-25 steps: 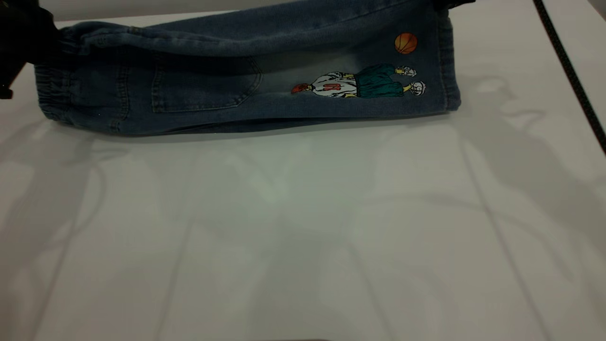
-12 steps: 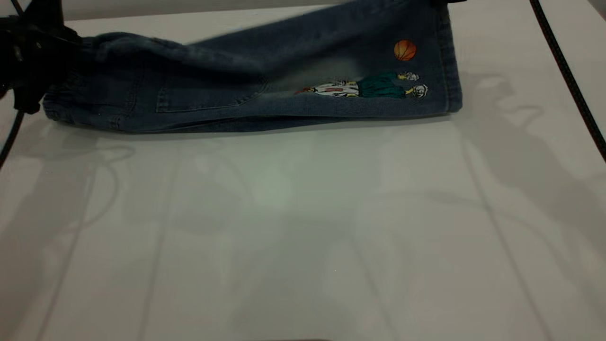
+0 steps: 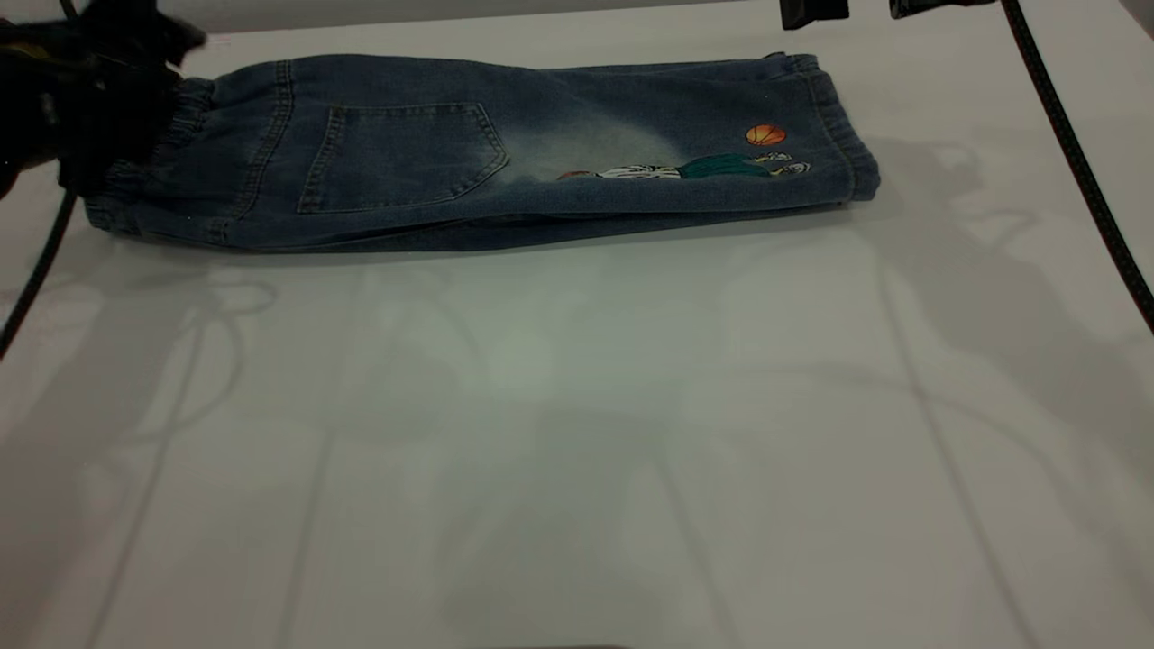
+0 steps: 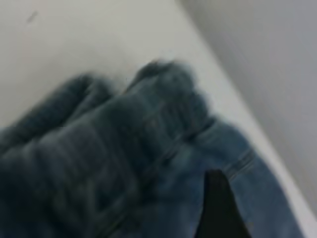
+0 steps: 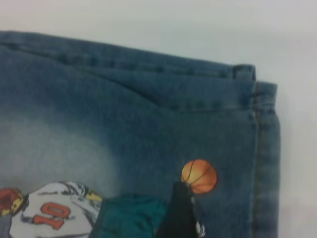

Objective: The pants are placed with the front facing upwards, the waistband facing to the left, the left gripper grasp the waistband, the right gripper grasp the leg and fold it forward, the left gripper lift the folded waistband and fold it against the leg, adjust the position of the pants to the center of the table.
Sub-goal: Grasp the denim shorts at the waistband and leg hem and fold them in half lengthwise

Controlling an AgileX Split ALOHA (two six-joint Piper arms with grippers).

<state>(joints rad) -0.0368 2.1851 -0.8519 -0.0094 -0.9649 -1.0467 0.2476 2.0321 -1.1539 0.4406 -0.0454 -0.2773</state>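
Denim pants (image 3: 469,153) folded | left gripper (image 3: 86,99) at waistband (image 3: 153,171)

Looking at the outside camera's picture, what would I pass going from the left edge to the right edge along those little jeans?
Left hand → gathered waistband → back pocket → cartoon print → orange basketball → leg cuff → thick black cable over the white table.
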